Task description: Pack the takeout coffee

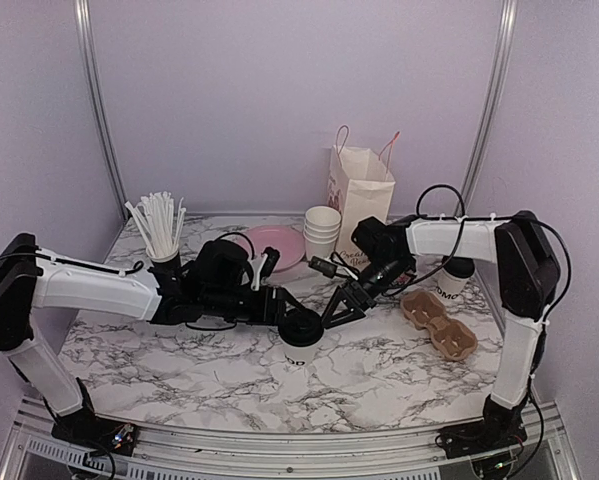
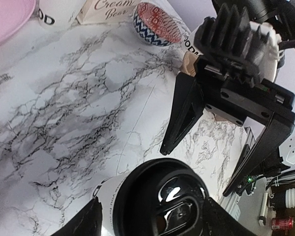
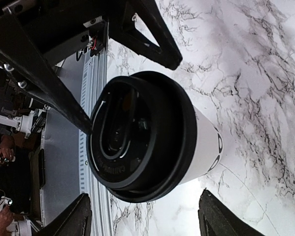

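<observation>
The left tool point(image 3: 132, 97) and right tool point(image 2: 196, 171), fingers apart, crowd one coffee cup point(image 1: 302, 340) near the tabletop's point(image 1: 399, 370) front edge. A bump could tip it.

Pink plate point(image 1: 275, 247), stacked cups point(image 1: 322, 231), straws point(image 1: 159, 221)

lidded cup point(image 1: 301, 338): on the table point(image 1: 179, 352), between the left claw point(image 1: 281, 310) and the right claw point(image 1: 343, 306)
carrier point(image 1: 439, 324): right of the right claw, on the table
second lidded cup point(image 1: 455, 277): just behind the carrier
bag point(image 1: 361, 185), stacked cups point(image 1: 322, 230): behind the right claw
plate point(image 1: 274, 245), straws point(image 1: 159, 222): behind the left claw
</observation>
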